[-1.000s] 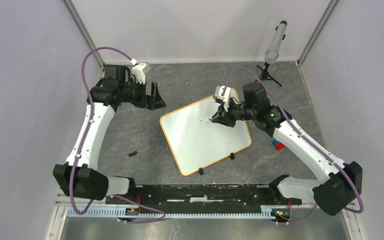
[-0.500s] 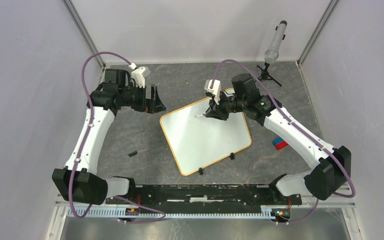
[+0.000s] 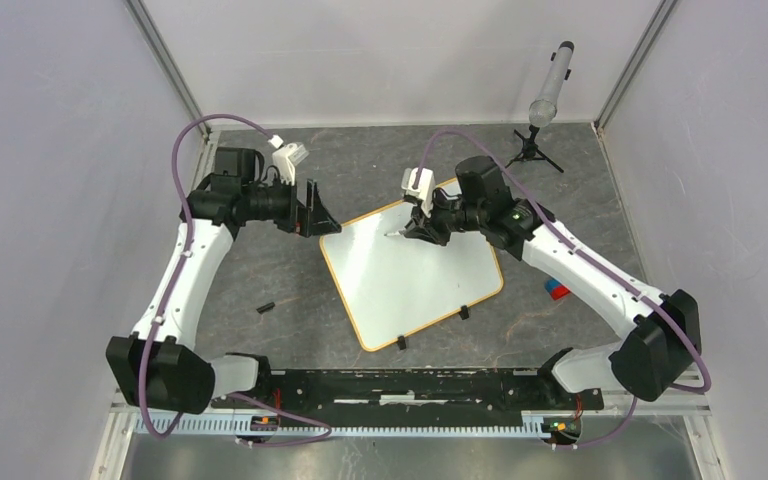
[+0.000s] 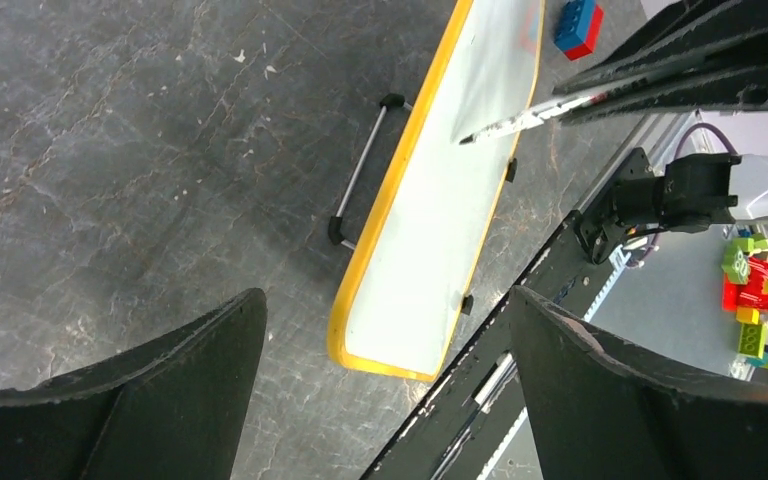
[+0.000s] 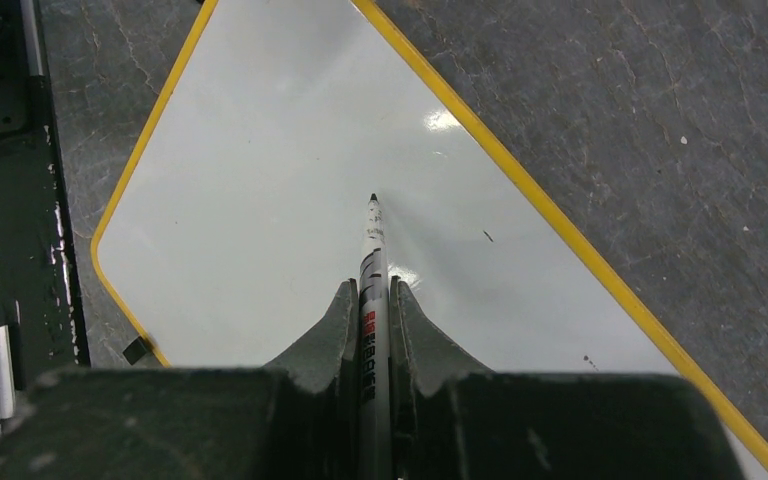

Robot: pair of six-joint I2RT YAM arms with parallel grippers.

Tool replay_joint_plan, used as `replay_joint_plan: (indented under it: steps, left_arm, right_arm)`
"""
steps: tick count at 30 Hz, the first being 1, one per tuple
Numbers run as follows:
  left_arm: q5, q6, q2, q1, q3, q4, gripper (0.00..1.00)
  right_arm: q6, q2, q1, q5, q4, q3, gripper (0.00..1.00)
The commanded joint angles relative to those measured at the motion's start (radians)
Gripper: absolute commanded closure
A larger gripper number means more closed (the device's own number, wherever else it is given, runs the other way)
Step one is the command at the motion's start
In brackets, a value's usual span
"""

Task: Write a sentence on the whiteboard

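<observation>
Right jaws pinch a white-barrelled marker (image 5: 372, 255) above the glossy orange-framed whiteboard (image 3: 415, 285), central on the grey desk (image 3: 260, 265). Left jaws stand spread wide.

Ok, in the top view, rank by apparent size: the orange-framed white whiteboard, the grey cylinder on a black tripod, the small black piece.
Largest: the whiteboard.
Next: the grey cylinder, raised, perhaps nearer the camera.
Smallest: the black piece.
</observation>
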Motion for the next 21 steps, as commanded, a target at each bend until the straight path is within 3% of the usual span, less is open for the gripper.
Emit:
replay_joint_plan:
  steps: [1,7,15,21]
  left_arm:
    - [0.083,0.011,0.055,0.003,0.043,0.054,0.08]
    - [0.104,0.038,0.179,0.002,0.129,0.008,0.18]
    - [0.171,0.049,0.232,0.001,0.151,0.013,0.24]
    - [0.252,0.024,0.264,0.002,0.153,0.035,0.41]
  right_arm:
    - [-0.036,-0.044,0.043,0.068,0.082,-0.017,1.00]
    - [-0.009,-0.055,0.072,0.081,0.153,-0.051,1.00]
    - [0.005,-0.050,0.091,0.064,0.187,-0.074,1.00]
    - [0.017,-0.054,0.096,0.058,0.188,-0.073,1.00]
